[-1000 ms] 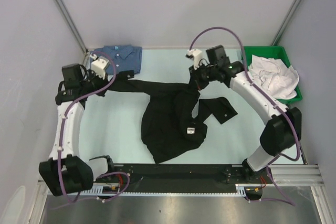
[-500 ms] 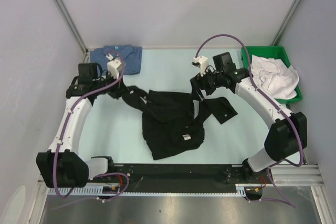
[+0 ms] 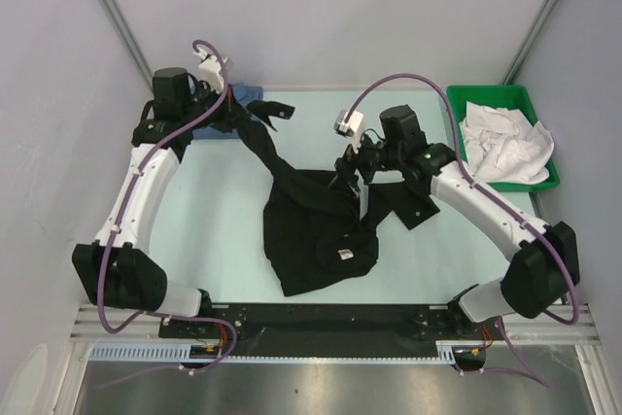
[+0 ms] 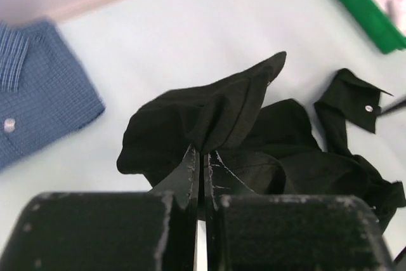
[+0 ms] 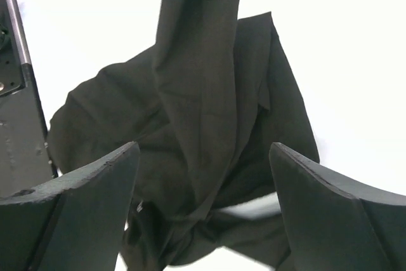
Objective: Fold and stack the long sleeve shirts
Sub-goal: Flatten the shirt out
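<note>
Pale teal table (image 3: 214,230) between grey walls. From above, the black shirt (image 3: 316,230) lies crumpled at the centre of the table, toward the near edge. One long strip of it is drawn up and back toward the far-left corner, where the left gripper (image 3: 231,109) has it. The blue shirt (image 3: 255,94) sits at the far edge, mostly hidden behind that arm, with only a corner showing. The right gripper (image 3: 352,168) is over the heap's far side, beside a loose sleeve. A green bin (image 3: 486,92) at far right holds white cloth (image 3: 501,143). Left wrist view: fingers pressed together, pinching a fold of black cloth, and the rest of the shirt trails down onto the table. The blue shirt lies flat at left, collar and one white button visible, apart from the black one. Right wrist view: fingers spread wide, with black cloth in a twisted ridge below the gap. Whether they touch it cannot be told.
</note>
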`<state>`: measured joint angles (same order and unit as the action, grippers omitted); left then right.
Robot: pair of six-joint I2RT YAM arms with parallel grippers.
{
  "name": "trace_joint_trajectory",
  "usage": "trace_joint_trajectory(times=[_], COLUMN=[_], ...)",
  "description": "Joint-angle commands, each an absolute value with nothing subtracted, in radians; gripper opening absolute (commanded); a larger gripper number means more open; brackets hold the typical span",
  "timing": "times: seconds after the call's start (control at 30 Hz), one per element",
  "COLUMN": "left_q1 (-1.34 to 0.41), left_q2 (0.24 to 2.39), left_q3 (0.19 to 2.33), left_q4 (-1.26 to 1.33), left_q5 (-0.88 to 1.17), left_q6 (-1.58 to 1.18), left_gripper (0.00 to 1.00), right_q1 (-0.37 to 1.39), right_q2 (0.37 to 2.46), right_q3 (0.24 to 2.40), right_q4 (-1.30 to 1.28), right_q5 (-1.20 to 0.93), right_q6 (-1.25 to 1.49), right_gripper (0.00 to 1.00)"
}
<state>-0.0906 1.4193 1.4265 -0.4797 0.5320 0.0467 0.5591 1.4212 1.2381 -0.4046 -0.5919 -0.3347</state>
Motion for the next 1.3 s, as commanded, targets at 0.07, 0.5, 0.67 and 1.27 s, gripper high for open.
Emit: trace_joint_trajectory(times=[0.07, 0.5, 0.67, 1.27], left_q1=[-0.094, -0.075, -0.058, -0.344], left_q2=[1.309, 1.325, 1.335, 1.319], left_q3=[1.375, 1.39, 1.391, 1.463], left_q4=[-0.289, -0.213, -0.18, -0.583], left_q5=[0.784, 0.977, 1.012, 1.166], left_q6=[0.178, 0.232, 0.216, 0.557], left_gripper=[0.0, 0.0, 0.0, 0.14], right_q1=[0.526, 0.537, 0.561, 0.332], right_q2=[1.577, 1.736, 1.766, 1.619], right_q3=[1.285, 1.298, 1.299, 1.331], right_q4=[-0.287, -0.184, -0.141, -0.228], right_q5=[-0.728, -0.796, -0.804, -0.73], right_q6=[-0.336, -0.308, -0.282, -0.253], right_gripper=[0.83, 0.83, 0.74, 0.0])
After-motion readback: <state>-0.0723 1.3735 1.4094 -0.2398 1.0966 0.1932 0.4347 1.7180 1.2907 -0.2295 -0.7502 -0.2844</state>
